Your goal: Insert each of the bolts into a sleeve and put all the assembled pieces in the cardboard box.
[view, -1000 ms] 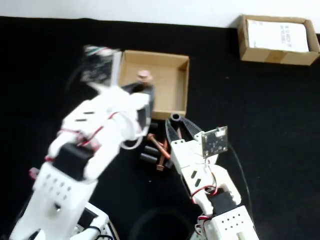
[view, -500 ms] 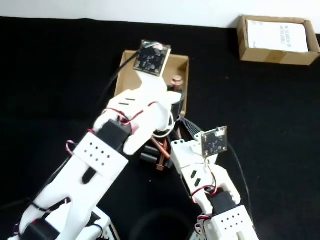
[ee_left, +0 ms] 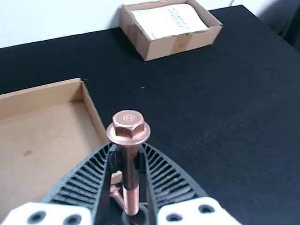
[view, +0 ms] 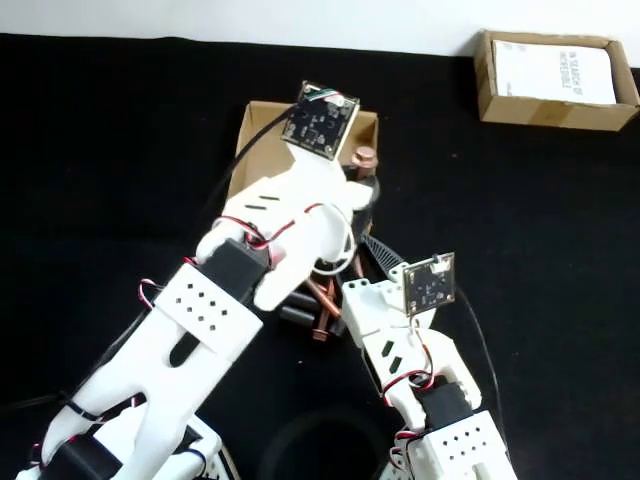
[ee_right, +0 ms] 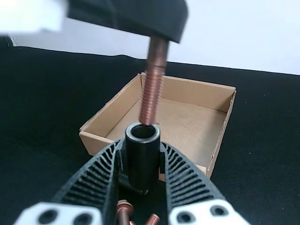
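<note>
Upright copper hex-flange bolt, threaded shank, clenched in ribbed black left gripper, tip at mouth of smooth black tubular sleeve grasped by right gripper, beside brown cardboard box, above middle of black worktop

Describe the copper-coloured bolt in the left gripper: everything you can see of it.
The bolt looks like copper-coloured metal: hexagonal head on a round flange, smooth upper shank, threaded lower end. It stands upright, head up, clamped at the shank between the black ribbed fingers of the left gripper. Its threaded tip hangs at the open mouth of the black sleeve, not visibly inside; whether it touches the rim I cannot tell.
</note>
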You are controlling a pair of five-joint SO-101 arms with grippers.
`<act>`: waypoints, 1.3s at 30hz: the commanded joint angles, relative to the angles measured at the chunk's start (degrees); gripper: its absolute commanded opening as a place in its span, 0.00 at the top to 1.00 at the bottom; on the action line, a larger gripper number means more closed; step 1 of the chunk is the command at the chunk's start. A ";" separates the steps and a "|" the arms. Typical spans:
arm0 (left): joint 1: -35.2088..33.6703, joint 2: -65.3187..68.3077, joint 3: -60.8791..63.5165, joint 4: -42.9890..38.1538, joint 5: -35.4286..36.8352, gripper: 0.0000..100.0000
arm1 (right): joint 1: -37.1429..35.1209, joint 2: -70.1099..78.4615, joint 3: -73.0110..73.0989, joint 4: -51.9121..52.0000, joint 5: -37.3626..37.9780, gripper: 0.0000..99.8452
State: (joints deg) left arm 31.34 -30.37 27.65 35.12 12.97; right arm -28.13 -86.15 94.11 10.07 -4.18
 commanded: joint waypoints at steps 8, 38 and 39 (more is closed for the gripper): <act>1.27 -0.57 -1.63 -1.49 0.44 0.99 | 0.04 -1.19 -2.86 -0.84 0.35 0.99; 2.24 -3.47 10.15 -0.79 0.26 0.99 | 3.30 -0.92 -5.76 -0.66 0.44 0.99; 2.24 -3.47 10.15 -0.70 0.18 0.99 | 3.38 -0.92 -5.93 -0.66 0.44 0.99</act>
State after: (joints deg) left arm 32.84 -32.13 38.02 34.86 13.05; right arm -25.49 -86.07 92.62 10.15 -4.18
